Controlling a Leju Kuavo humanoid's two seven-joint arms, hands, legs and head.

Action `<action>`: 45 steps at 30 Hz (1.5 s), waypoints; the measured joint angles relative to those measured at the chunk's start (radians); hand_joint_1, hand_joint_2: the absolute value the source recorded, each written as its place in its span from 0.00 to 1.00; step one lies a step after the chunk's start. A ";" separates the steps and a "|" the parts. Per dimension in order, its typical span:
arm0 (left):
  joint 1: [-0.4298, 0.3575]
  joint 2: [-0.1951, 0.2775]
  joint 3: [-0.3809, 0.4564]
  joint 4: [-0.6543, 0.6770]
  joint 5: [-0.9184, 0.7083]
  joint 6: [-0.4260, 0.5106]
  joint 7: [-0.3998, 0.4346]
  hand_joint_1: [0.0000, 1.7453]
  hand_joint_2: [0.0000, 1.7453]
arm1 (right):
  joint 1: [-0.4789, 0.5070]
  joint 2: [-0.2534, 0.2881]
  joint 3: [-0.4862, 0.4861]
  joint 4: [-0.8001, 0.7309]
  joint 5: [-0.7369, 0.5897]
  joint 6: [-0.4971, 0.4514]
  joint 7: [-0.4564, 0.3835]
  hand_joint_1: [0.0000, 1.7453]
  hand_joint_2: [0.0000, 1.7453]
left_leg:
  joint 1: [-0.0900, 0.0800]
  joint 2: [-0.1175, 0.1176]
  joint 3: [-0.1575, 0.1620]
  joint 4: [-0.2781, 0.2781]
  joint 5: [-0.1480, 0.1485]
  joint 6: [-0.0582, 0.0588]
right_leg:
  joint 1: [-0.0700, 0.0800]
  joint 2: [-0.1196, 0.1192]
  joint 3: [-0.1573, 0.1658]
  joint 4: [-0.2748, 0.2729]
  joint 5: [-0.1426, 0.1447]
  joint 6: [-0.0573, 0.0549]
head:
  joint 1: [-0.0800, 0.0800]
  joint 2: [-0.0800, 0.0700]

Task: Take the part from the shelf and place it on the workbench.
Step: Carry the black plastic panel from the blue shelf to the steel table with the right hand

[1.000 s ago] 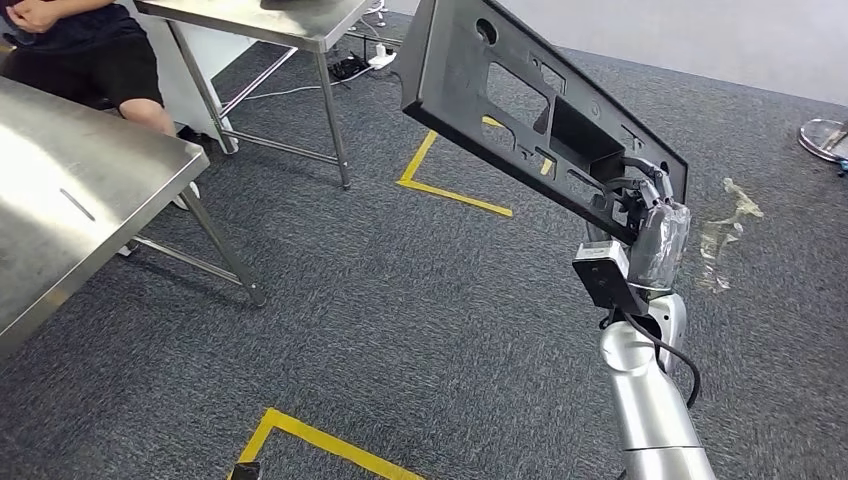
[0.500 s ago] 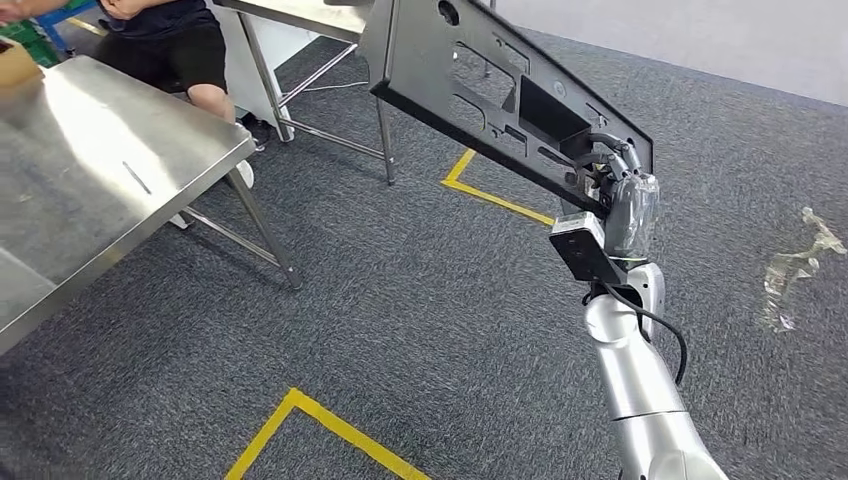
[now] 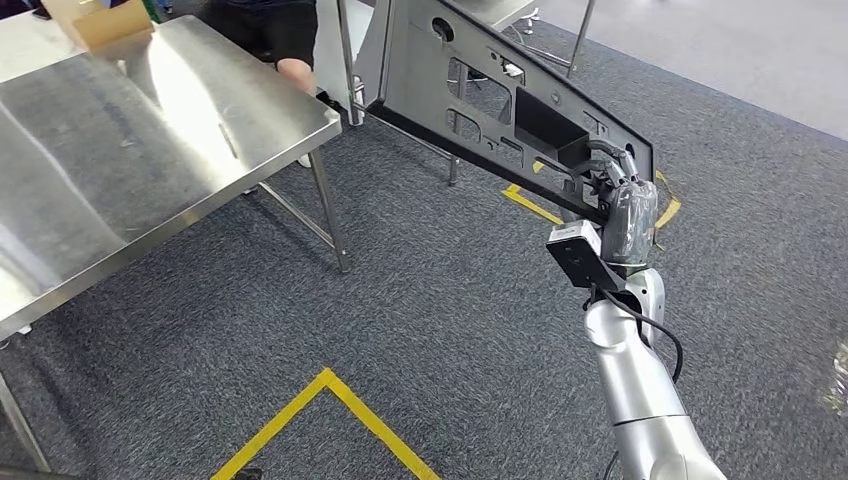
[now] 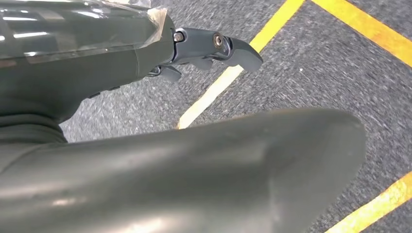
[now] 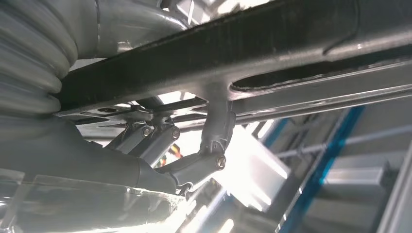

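Whole view has swung: the steel surface (image 3: 150, 130) now takes up the upper left, so the robot is turning toward the drop-off. Black panel part (image 3: 490, 100) top centre, held off the surface. Right robot hand (image 3: 622, 195) grasps its lower edge. Left robot hand (image 4: 214, 48) looks unclenched, empty, though view is poor.

— What colour is the flat plastic panel with cut-outs (image 3: 480, 85)?
— Matt black all over. The right hand (image 3: 622, 205) under it is dark grey in a clear glossy wrap, on a silver arm.
— And the floor?
— Speckled dark grey carpet (image 3: 420, 300) crossed by yellow tape lines (image 3: 330, 400).
— The surface?
— Bare brushed steel (image 3: 120, 140), with white glare, and a brown cardboard box (image 3: 95, 20) at its far edge.
— The left hand (image 4: 214, 46)?
— Dark grey fingers (image 4: 243, 51).
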 joint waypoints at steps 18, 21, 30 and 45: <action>0.000 0.001 -0.010 0.000 -0.009 0.001 0.014 0.00 0.00 | -0.009 -0.004 0.003 0.004 0.008 0.004 0.001 1.00 1.00 | 0.006 0.044 -0.116 0.214 -0.074 -0.052 | -0.013 -0.066 0.119 -0.276 0.125 -0.026 | -0.016 0.000; -0.005 0.003 -0.013 0.000 -0.008 0.001 0.013 0.00 0.00 | -0.023 -0.006 0.005 0.005 0.007 0.005 0.001 1.00 1.00 | -0.004 0.111 -0.020 0.035 -0.012 -0.039 | -0.002 -0.096 0.126 -0.275 0.117 -0.016 | -0.015 0.000; -0.013 0.002 -0.016 0.000 -0.008 -0.004 0.008 0.00 0.00 | -0.027 -0.019 0.016 0.011 0.008 -0.001 0.000 1.00 1.00 | 0.002 0.001 -0.006 -0.002 0.006 0.002 | -0.003 0.001 0.002 -0.008 0.001 0.002 | 0.000 0.000; -0.009 0.004 -0.017 0.000 -0.009 -0.004 0.008 0.00 0.00 | -0.016 -0.018 0.020 0.009 0.020 -0.005 0.007 1.00 1.00 | 0.003 0.022 -0.146 0.256 -0.113 -0.051 | -0.016 -0.012 0.120 -0.289 0.139 -0.027 | -0.012 0.000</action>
